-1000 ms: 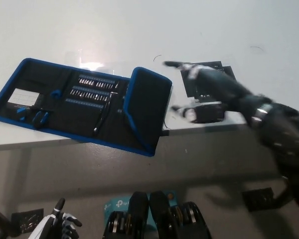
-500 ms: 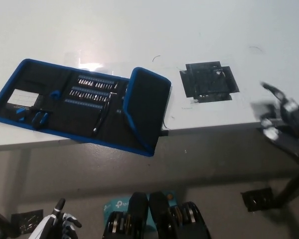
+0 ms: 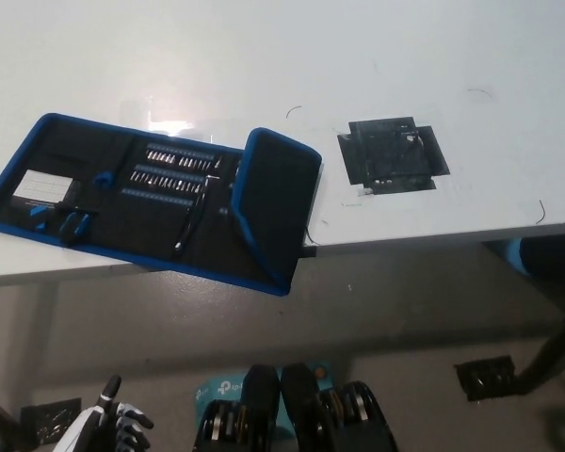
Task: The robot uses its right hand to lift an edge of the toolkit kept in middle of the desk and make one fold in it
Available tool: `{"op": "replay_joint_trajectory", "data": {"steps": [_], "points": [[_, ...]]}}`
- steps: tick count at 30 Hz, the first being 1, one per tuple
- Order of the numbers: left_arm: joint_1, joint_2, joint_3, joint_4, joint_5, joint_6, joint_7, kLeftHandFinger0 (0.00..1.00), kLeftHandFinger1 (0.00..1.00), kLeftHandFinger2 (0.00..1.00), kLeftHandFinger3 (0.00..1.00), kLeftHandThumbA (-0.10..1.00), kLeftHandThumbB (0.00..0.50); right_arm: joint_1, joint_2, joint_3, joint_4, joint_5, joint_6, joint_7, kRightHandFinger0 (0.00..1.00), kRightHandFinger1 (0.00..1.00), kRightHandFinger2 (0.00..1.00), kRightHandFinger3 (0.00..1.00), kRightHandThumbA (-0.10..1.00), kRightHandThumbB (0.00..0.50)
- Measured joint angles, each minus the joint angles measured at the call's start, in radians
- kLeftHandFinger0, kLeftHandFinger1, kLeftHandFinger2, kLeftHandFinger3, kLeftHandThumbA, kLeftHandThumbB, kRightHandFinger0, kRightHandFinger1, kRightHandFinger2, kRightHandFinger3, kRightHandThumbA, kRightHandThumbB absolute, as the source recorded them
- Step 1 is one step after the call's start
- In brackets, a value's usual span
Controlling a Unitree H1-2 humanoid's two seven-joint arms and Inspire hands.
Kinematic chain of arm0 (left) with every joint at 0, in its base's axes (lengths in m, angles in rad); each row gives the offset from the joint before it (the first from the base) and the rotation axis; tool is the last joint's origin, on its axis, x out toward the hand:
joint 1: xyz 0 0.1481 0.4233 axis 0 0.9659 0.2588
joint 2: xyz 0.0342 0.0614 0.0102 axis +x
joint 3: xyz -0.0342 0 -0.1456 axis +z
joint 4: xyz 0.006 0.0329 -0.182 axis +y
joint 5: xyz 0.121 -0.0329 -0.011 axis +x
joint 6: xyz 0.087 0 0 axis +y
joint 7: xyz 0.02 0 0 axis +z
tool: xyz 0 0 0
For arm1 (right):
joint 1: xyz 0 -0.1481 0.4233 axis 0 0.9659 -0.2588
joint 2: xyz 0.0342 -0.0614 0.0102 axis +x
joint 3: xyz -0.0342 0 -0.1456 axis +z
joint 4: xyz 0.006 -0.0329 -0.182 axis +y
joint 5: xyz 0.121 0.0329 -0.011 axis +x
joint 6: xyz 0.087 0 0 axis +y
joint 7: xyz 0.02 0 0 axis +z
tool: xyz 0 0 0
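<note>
The toolkit (image 3: 151,193) is a black case with a blue rim, lying open on the white desk (image 3: 405,56) left of the middle. Rows of bits and a few tools show inside it. Its right panel (image 3: 281,202) is turned up and over towards the left, with its black outside showing. The case's near right corner hangs a little over the desk's front edge. My black right hand is out of the picture. My white left hand (image 3: 113,424) rests low at the bottom left, below the desk, its fingers apart and holding nothing.
A black tape patch (image 3: 388,155) lies on the desk right of the toolkit. The desk's front edge runs across the middle of the picture. Below it is grey floor with a black patch (image 3: 485,377) and a teal box (image 3: 217,388).
My right arm has pulled back from beside the toolkit's raised panel, off to the right and out of view. The toolkit and its turned-up panel have stayed as they were.
</note>
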Motion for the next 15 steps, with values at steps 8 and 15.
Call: {"op": "replay_joint_trajectory", "data": {"steps": [8, 15], "points": [[0.000, 0.000, 0.001, 0.000, 0.001, 0.000, 0.001, 0.35, 0.32, 0.29, 0.37, 1.00, 0.500, 0.000, 0.024, -0.002, 0.123, 0.033, -0.053, -0.071, 0.10, 0.16, 0.38, 0.82, 0.02, 0.225], [0.000, 0.000, 0.004, 0.000, 0.001, -0.004, 0.001, 0.35, 0.32, 0.30, 0.38, 1.00, 0.500, 0.003, 0.021, 0.016, 0.161, 0.036, -0.057, -0.106, 0.10, 0.15, 0.35, 0.80, 0.06, 0.215]]}}
